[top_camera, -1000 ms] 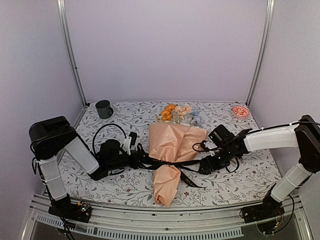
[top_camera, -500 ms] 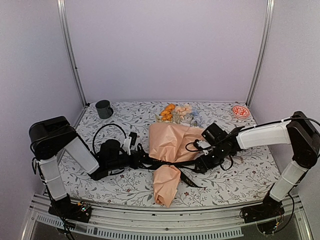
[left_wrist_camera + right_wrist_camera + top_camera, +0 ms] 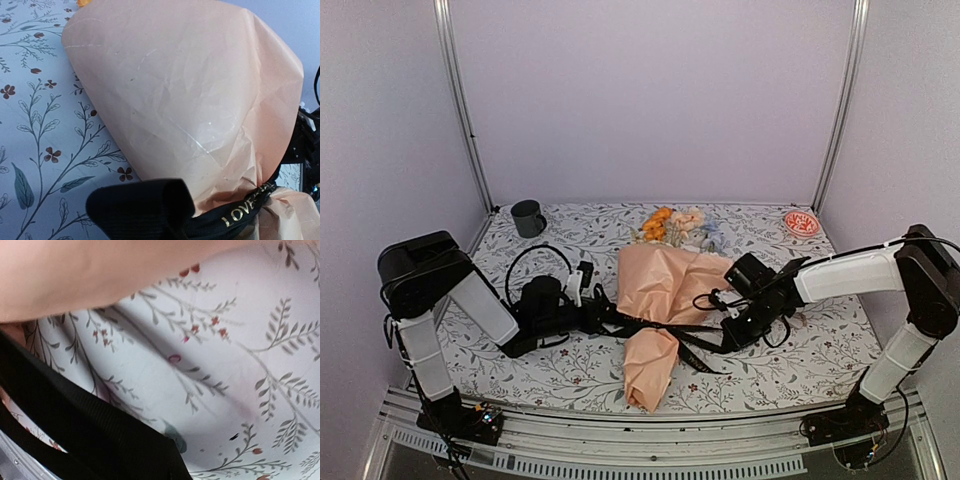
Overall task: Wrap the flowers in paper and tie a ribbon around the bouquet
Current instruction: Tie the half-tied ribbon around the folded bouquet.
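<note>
Top view, centre: we see the bouquet (image 3: 665, 290) lying on the table (image 3: 570, 372), paper (image 3: 655, 275) rolled as a cone w/ flowers (image 3: 670, 222) poking out its upper end, so wrapping looks done. A black ribbon (image 3: 665, 325) crosses its narrow waist. Left gripper (image 3: 592, 312), centre-left, is clamped on one end; right gripper (image 3: 728, 338), centre-right, is closed on the other, as far as we can tell. No knot visible, so tying is left, we reckon

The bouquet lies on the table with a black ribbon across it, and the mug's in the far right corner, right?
No: the top view shows the mug in the far left corner. The bouquet does lie on the table with a black ribbon across it.
</note>
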Motion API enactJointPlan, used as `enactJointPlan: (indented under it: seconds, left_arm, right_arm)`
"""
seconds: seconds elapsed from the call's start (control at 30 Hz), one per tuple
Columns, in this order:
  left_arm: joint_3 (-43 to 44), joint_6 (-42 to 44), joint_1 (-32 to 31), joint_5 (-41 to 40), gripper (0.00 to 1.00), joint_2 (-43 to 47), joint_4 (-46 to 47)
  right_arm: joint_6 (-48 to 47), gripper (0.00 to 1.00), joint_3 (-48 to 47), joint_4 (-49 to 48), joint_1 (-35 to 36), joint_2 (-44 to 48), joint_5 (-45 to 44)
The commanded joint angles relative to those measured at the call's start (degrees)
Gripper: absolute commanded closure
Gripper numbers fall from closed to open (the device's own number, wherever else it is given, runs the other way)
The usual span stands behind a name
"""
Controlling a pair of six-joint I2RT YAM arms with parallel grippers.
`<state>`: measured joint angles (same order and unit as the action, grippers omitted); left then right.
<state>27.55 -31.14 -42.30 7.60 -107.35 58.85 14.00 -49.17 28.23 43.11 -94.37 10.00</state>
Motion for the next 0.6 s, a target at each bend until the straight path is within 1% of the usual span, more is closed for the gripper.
enactJointPlan:
  seconds: [0.0,0.13,0.3,0.57]
  left_arm:
    - [1.6,-0.4,1.8,-1.9,1.0,-0.5,-2.0]
    - [1.2,-2.0,2.4,-2.3,1.0,-1.5,-3.1]
    - [-0.2,-3.8,3.9,-4.3,1.0,-1.5,-5.0]
    - [-1.5,-3.9,5.0,-4.2,1.0,-1.1,-5.3]
  right_arm:
    - [5.3,1.0,5.8,4.6,0.2,1.2,4.0]
    - [7.9,0.99,8.1,4.5,0.2,2.4,5.5]
    - [10.0,0.99,7.8,6.4,0.2,2.1,4.6]
    - [10.7,0.99,7.8,6.9,0.2,0.6,3.4]
